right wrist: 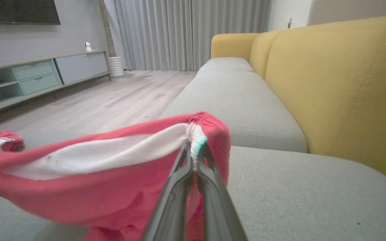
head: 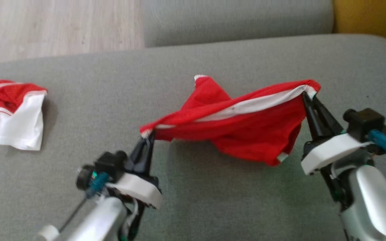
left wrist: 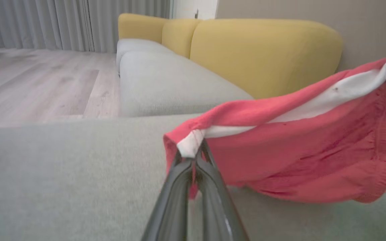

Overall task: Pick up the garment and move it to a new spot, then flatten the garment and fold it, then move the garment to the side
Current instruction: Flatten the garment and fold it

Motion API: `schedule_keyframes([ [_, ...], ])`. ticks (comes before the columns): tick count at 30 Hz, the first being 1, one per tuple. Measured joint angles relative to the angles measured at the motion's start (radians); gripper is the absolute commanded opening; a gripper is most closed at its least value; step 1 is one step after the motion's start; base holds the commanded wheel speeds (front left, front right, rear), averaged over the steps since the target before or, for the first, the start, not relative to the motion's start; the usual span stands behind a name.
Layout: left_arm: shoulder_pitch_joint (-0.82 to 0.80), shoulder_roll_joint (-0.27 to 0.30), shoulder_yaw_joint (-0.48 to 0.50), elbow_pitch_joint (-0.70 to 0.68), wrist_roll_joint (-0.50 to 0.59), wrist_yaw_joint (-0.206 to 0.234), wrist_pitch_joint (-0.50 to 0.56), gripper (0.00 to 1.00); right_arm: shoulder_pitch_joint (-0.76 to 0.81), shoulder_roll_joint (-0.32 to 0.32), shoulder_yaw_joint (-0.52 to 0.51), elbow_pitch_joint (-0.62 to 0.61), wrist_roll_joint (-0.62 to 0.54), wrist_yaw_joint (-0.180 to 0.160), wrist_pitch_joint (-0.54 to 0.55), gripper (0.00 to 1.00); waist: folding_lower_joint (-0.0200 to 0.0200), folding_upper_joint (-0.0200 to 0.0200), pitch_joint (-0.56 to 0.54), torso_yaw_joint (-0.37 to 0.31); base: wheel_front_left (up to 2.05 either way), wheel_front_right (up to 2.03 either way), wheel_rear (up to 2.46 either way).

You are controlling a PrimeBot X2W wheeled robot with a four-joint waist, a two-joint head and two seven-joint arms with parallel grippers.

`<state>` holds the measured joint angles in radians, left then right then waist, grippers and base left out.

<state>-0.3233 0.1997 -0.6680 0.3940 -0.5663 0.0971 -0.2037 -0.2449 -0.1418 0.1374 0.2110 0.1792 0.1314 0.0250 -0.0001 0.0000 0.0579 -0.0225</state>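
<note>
Where the two dark fingers of the left gripper [head: 147, 136] meet, a white-edged corner of the red garment [head: 243, 124] is pinched, the fingers being closed together on the cloth. The opposite end of the same white band is clamped by the right gripper [head: 306, 96], whose fingers are likewise pressed tight on the hem. Between the two grippers the garment is held stretched and lifted above the grey sofa seat [head: 213, 201]. Its white band is drawn into a slanting line and its red body is hung beneath. Whether the lowest fold touches the sofa seat cannot be told. Toward the left end of the sofa seat, well apart from the held cloth, a second red and white garment [head: 17, 113] is left crumpled on the fabric. Beyond the sofa seat a further grey cushion [head: 236, 20] is seen, with pale wooden floor [head: 52, 26] off the far left corner and a yellow backrest [head: 370, 16] off the far right.
</note>
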Motion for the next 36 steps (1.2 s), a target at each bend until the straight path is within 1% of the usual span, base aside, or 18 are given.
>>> schedule_keyframes([
  [6,-0.005,0.123,0.054,-0.271,-0.011,0.027,0.121,0.0,0.076,-0.049,0.0,-0.25,0.024,0.0,0.101,0.0,-0.0002,0.0,-0.075,0.005,0.0,0.0,0.0],
  [8,-0.029,0.171,0.071,-0.367,-0.015,0.036,0.179,0.0,0.077,-0.062,-0.002,-0.327,0.031,0.0,0.132,0.0,-0.0002,0.0,-0.093,0.006,0.0,0.0,0.0],
  [11,-0.096,0.227,0.107,-0.494,-0.029,0.044,0.273,0.0,0.072,-0.077,-0.002,-0.426,0.031,0.0,0.177,0.0,-0.0002,0.0,-0.111,0.009,0.0,0.0,0.0],
  [14,-0.168,0.255,0.136,-0.589,-0.06,0.05,0.356,0.0,0.053,-0.095,-0.012,-0.49,0.035,0.0,0.212,0.0,-0.0002,0.0,-0.114,0.011,0.0,0.0,0.0],
  [18,-0.233,0.278,0.15,-0.633,-0.077,0.053,0.445,0.0,-0.015,-0.118,0.006,-0.5,0.044,0.0,0.251,0.0,-0.0001,0.0,-0.101,0.01,0.0,0.0,0.0],
  [20,-0.252,0.283,0.156,-0.623,-0.102,0.053,0.476,0.0,-0.049,-0.119,0.021,-0.476,0.059,0.0,0.259,0.0,-0.0001,0.0,-0.087,0.01,0.0,0.0,0.0],
  [23,-0.283,0.286,0.162,-0.57,-0.127,0.049,0.511,0.0,-0.121,-0.123,0.049,-0.39,0.066,0.0,0.265,0.0,0.0,0.0,-0.058,0.009,0.0,0.0,0.0],
  [26,-0.346,0.288,0.166,-0.499,-0.132,0.024,0.532,0.0,-0.23,-0.131,0.083,-0.292,0.08,0.0,0.264,0.0,0.0001,0.0,-0.012,0.009,0.0,0.0,0.0],
  [29,-0.461,0.285,0.172,-0.406,-0.121,0.001,0.536,0.0,-0.392,-0.153,0.113,-0.164,0.045,0.0,0.236,0.0,0.0003,0.0,0.047,0.01,0.0,0.0,0.0],
  [31,-0.547,0.262,0.186,-0.342,-0.12,-0.002,0.523,0.0,-0.507,-0.153,0.112,-0.085,0.012,0.0,0.196,0.0,0.0004,0.0,0.087,0.011,0.0,0.0,0.0],
  [32,-0.594,0.249,0.187,-0.31,-0.12,-0.011,0.514,0.0,-0.565,-0.152,0.112,-0.044,-0.011,0.0,0.172,0.0,0.0004,0.0,0.107,0.011,0.0,0.0,0.0],
  [33,-0.594,0.249,0.187,-0.31,-0.12,-0.011,0.514,0.0,-0.565,-0.152,0.112,-0.044,-0.011,0.0,0.172,0.0,0.0004,0.0,0.107,0.011,0.0,0.0,0.0],
  [34,-0.672,0.219,0.187,-0.253,-0.11,-0.023,0.496,0.0,-0.664,-0.149,0.112,0.031,-0.046,0.0,0.124,0.0,0.0005,0.0,0.144,0.014,0.0,0.0,0.0],
  [36,-0.729,0.192,0.187,-0.204,-0.101,-0.033,0.475,0.0,-0.734,-0.141,0.113,0.096,-0.076,0.0,0.085,0.0,0.0005,0.0,0.179,0.017,0.0,0.0,0.0],
])
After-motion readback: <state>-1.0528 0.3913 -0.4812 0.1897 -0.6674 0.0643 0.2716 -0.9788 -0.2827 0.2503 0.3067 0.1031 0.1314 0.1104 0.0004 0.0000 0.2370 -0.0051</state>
